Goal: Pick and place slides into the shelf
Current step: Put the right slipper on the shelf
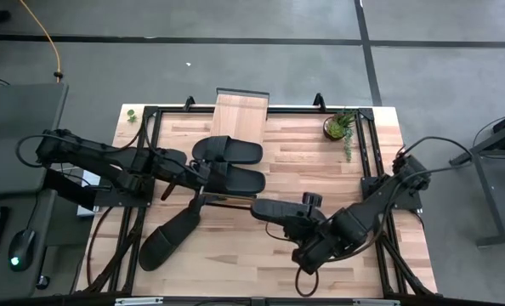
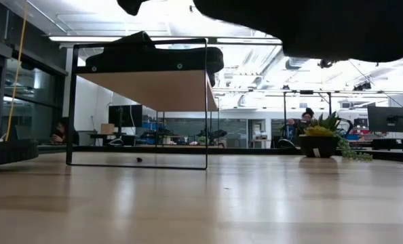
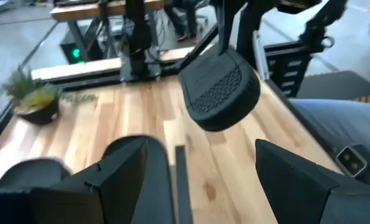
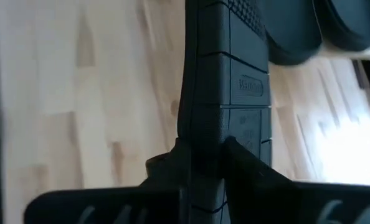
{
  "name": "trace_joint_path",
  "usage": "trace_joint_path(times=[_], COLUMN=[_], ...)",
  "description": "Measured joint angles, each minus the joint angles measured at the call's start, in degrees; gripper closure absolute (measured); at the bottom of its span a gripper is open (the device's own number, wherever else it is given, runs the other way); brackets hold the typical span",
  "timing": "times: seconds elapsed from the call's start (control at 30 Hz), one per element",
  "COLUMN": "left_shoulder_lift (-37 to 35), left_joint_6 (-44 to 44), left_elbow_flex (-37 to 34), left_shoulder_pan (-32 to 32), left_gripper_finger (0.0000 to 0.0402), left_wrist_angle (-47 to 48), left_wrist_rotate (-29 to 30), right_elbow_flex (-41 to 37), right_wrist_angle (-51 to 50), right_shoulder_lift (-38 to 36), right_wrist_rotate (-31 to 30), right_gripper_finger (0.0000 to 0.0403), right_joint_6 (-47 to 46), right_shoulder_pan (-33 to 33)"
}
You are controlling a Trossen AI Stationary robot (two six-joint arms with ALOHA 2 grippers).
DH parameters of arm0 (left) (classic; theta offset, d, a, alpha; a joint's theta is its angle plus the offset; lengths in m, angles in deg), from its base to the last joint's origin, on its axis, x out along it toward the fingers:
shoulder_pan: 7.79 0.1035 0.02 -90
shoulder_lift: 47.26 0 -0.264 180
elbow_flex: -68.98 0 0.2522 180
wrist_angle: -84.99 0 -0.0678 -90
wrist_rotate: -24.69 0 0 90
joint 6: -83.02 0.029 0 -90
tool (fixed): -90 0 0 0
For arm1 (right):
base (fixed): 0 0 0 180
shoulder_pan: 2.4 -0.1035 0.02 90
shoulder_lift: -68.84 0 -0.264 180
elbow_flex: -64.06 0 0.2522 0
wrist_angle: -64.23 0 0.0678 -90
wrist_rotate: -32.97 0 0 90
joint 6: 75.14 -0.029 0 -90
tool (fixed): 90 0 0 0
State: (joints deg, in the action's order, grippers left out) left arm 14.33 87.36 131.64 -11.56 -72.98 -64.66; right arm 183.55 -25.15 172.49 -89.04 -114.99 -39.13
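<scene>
Two black slides (image 1: 229, 151) (image 1: 238, 179) lie side by side on the light-wood shelf (image 1: 241, 109), and the low view shows them on top of the plank (image 2: 147, 57). A third slide (image 1: 167, 234) rests on the tabletop near the left arm. My right gripper (image 1: 308, 223) is shut on the fourth slide (image 1: 278, 210) in the middle of the table. That slide also shows in the left wrist view (image 3: 219, 90). My left gripper (image 1: 200, 180) is open, just left of the shelf's nearer slide, touching nothing. My right gripper pinches the fourth slide between its two fingers (image 4: 238, 168) at the end of the sole nearest the arm (image 4: 225, 134). The fingers come from the table's right, along the slide's length. The slide is turned on its edge and lifted clear of the table.
A small potted plant (image 1: 339, 126) stands at the table's far right corner. The shelf's black metal frame (image 2: 71, 108) stands on the far middle of the table. Bare wood (image 1: 235, 263) lies along the near edge. People sit in the room beyond (image 2: 60, 130).
</scene>
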Motion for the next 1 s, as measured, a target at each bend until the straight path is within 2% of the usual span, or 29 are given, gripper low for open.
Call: trace_joint_path(times=[0.13,0.33,0.67,0.83,1.0], left_shoulder_lift=[1.9,5.75,6.02,6.22,6.22], left_joint_6=[0.17,1.72,0.51,-1.38,-1.39], left_elbow_flex=[0.0,0.0,0.0,0.0,0.0], left_shoulder_pan=[-0.02,-0.02,-0.02,-0.02,0.0], left_gripper_finger=[0.0121,0.0121,0.0121,0.0121,0.0121], left_wrist_angle=[-3.07,-8.3,-8.36,-8.01,-8.1], left_wrist_rotate=[-3.33,-5.15,-7.98,-8.02,-8.16], right_elbow_flex=[0.02,0.02,-0.13,-4.16,-10.41], right_wrist_angle=[3.69,5.69,3.84,4.45,8.85], right_shoulder_lift=[-1.41,-2.2,-2.2,-2.19,-2.13], right_wrist_rotate=[0.5,0.81,0.6,1.7,6.8], right_gripper_finger=[0.04,0.04,0.0401,0.0402,0.0402], right_joint_6=[3.94,6.36,6.32,4.42,3.67], right_shoulder_pan=[0.63,2.38,2.58,2.6,2.58])
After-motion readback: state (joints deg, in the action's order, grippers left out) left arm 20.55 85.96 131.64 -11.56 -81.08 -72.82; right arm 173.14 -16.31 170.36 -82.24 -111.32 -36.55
